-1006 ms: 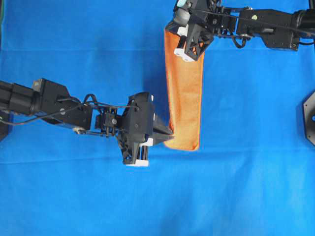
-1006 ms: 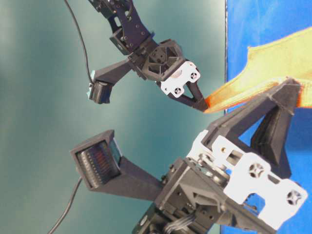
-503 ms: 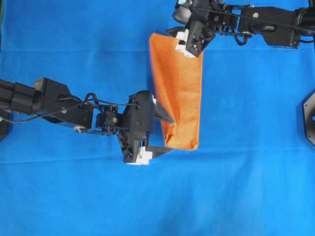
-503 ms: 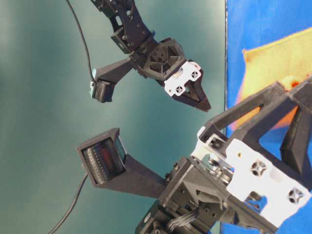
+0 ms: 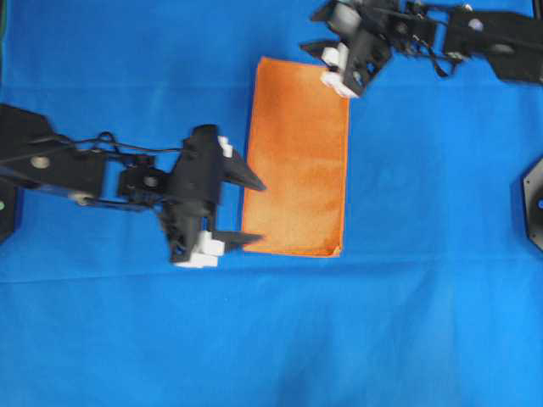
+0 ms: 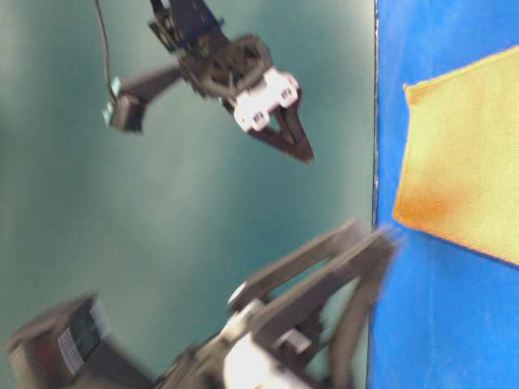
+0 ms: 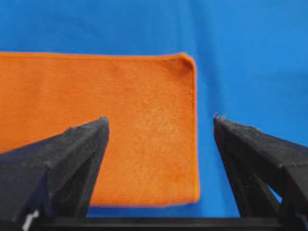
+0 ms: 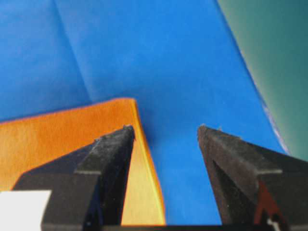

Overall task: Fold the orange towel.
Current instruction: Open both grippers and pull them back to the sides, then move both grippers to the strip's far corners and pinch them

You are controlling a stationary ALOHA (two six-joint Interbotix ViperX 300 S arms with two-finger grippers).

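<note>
The orange towel (image 5: 297,161) lies flat on the blue cloth as a tall rectangle, folded over on itself. My left gripper (image 5: 257,212) stands open just left of its lower-left corner, holding nothing. In the left wrist view the towel (image 7: 120,125) corner shows between the spread fingers of that gripper (image 7: 160,120). At the towel's top-right corner my right gripper (image 5: 327,68) hangs open and empty. The right wrist view shows the towel (image 8: 57,134) edge beside one finger of the open gripper (image 8: 163,127). In the table-level view the towel (image 6: 462,162) lies flat, with both grippers lifted off it.
The blue cloth (image 5: 407,322) covers the whole table. A black mount (image 5: 534,203) sits at the right edge. A teal wall (image 6: 162,227) fills the background of the table-level view.
Both grippers opened and let go of the towel's corners. The towel dropped flat into a wider rectangle. The left arm drew back to the left, the right arm moved off upward.
</note>
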